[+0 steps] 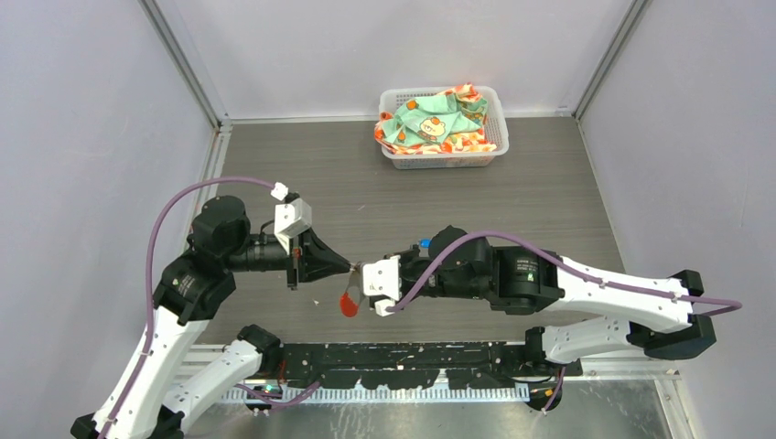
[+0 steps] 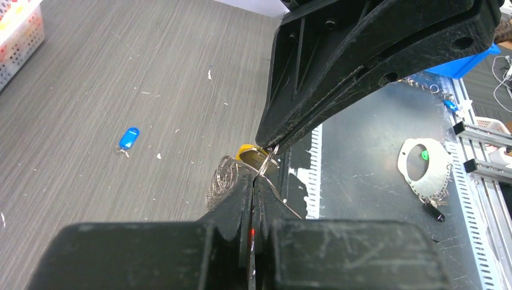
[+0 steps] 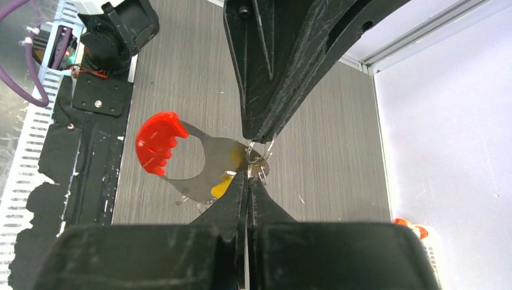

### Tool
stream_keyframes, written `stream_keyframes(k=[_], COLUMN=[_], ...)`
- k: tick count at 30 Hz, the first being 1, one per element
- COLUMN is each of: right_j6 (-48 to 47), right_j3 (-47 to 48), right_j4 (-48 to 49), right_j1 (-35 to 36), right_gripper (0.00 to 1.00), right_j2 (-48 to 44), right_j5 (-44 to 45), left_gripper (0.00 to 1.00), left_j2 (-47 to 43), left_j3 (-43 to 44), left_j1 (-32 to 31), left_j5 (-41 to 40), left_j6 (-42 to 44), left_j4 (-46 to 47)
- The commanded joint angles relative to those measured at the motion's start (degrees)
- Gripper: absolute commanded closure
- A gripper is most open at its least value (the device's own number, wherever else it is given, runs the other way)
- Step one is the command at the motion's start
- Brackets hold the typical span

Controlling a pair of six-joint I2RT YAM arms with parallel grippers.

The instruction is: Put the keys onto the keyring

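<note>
Grippers first: both sets of jaws are pressed tight together, no gap on either, and they meet tip to tip in the air over the near part of the table (image 1: pixel 274 174). The left gripper (image 2: pixel 252 186) is clamped on the keyring (image 3: pixel 211 158), and a thin loop of wire comes out right at its fingertips with the coiled chain bunch just beside them. The right gripper (image 3: pixel 247 181) looks pinched on the yellow key (image 2: pixel 246 151). Its tag pokes out right next to the tips and touches the ring loop, but the exact contact is too small to make out properly. The red tag (image 3: pixel 156 142) hangs off the keyring's flat metal piece below the two tips, tilted toward the arm bases.

The blue key (image 2: pixel 128 138) lies flat on the wood grain on its own, well apart from the pinch point. From above it sits just past the right wrist.

For room, there's bare table on the far side of the grippers all the way to the basket (image 1: pixel 494 151). That sits against the back wall with a patterned cloth (image 1: pixel 430 119) bunched inside. There are walls on both sides. On the near side the wood ends at a black base plate (image 1: pixel 412 352), and the red tag hangs close to that edge.
</note>
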Motion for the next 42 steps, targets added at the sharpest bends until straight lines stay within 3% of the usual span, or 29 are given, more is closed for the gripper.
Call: stream_keyframes(k=[1, 3, 5, 6, 25, 36, 42], right_j6=[2.1, 2.8, 3.2, 3.3, 3.2, 24.5, 31.2], right_j3=[-1.0, -1.3, -1.5, -1.6, 0.0, 7.2, 8.8], right_j4=[0.8, 1.6, 2.2, 2.6, 3.2, 3.3, 2.1], right_j1=[0.1, 0.0, 0.1, 0.0, -0.2, -6.5, -7.3], right_gripper=[0.99, 0.96, 0.83, 0.81, 0.61, 0.55, 0.54], right_j2=[-2.1, -1.9, -1.6, -1.5, -4.7, -1.0, 0.5], right_j5=[1.3, 1.7, 1.7, 1.8, 6.5, -4.5, -7.3], left_gripper=[1.00, 1.00, 1.00, 1.00, 1.00, 1.00, 1.00], left_j2=[-0.4, -0.5, -0.9, -1.0, -1.6, -2.4, -2.4], left_j3=[0.1, -0.2, -0.7, -0.9, -1.5, -1.8, -2.0], left_j1=[0.0, 0.0, 0.0, 0.0, 0.0, 0.0, 0.0], left_j5=[-1.4, -1.3, -0.8, -0.4, 2.3, 0.8, 0.0], left_j6=[-3.0, -4.3, -5.3, -5.8, -2.5, -2.0, -2.1], left_j4=[5.7, 6.8, 8.3, 8.9, 7.7, 8.7, 9.2])
